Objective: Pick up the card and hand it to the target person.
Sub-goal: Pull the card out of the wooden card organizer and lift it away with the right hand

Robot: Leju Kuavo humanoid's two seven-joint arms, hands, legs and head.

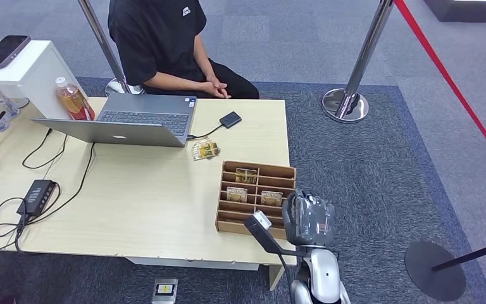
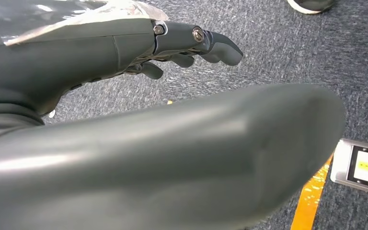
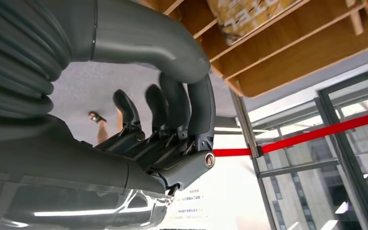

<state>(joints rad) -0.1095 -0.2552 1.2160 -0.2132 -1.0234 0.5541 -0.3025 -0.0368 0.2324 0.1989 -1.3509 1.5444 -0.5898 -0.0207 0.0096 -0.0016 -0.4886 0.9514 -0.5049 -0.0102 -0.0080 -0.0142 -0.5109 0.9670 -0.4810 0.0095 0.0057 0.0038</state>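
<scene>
Reach step, grasp not yet made — right hand (image 1: 308, 218) empty, fingers curled and apart, poised at near edge of wooden tray (image 1: 289, 171) holding card (image 1: 270, 198) in a compartment; left hand (image 2: 191, 45) empty, hanging low — next: descend, pinch card, lift toward seated person (image 1: 164, 44).

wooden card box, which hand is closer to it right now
Right. The right hand is raised at the wooden card box's near right corner; the left hand hangs low over the carpet.
</scene>
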